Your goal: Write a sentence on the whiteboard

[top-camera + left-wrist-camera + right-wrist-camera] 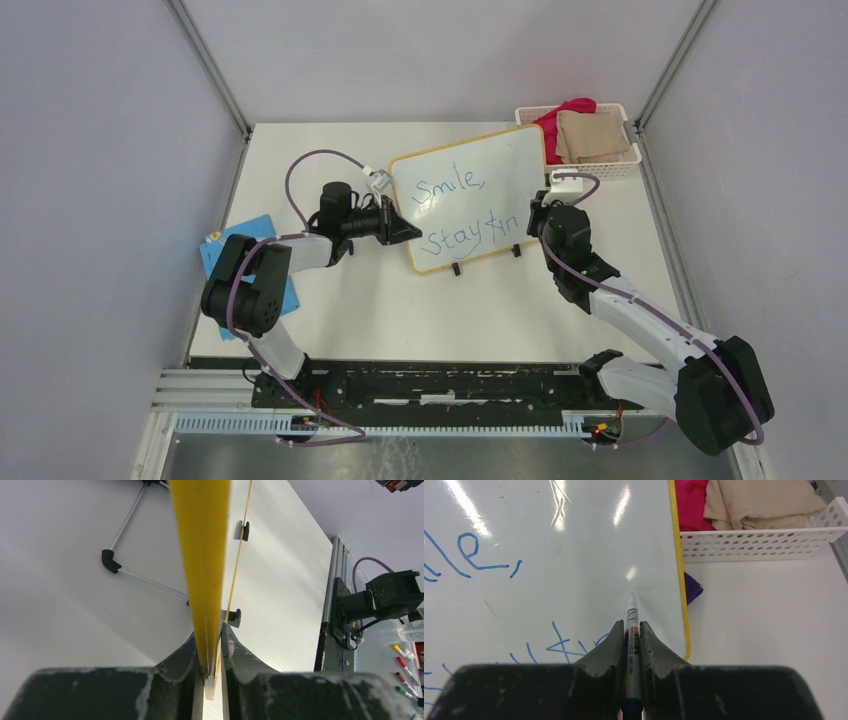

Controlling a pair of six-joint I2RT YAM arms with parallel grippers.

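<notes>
Left gripper [212, 635] is pinching the left edge of the whiteboard [500, 165], with its fingers pressing on both faces at the yellow frame. Its wrist camera is looking straight along that edge. Two of the board's black feet [235, 617] are showing just beyond, down on the table [400, 310]. The arm is reaching in from the left, with the gripper pointing right at about the board's mid-height.

Right gripper [632, 630] is clamping a marker [632, 617]. The barrel is lying between the fingers, and the tip is pointing up the board's face near its right edge. The tip is sitting at the surface just right of the last blue stroke; can't tell if it's actually touching.

The board is standing on its feet toward the back of the table, between the two grippers and facing the arms, with its right end sitting slightly farther back. The sentence [465, 212] is running in blue over two lines. "Smile," is on top, and "Stay" plus a few more letters is below, those last ones being hard to read from above.

A white perforated basket [625, 160] is sitting just behind the board's right corner, holding a pink cloth [565, 112] and a beige cloth [592, 135]. A blue card [222, 255] is lying at the left table edge, partly under the left arm.
</notes>
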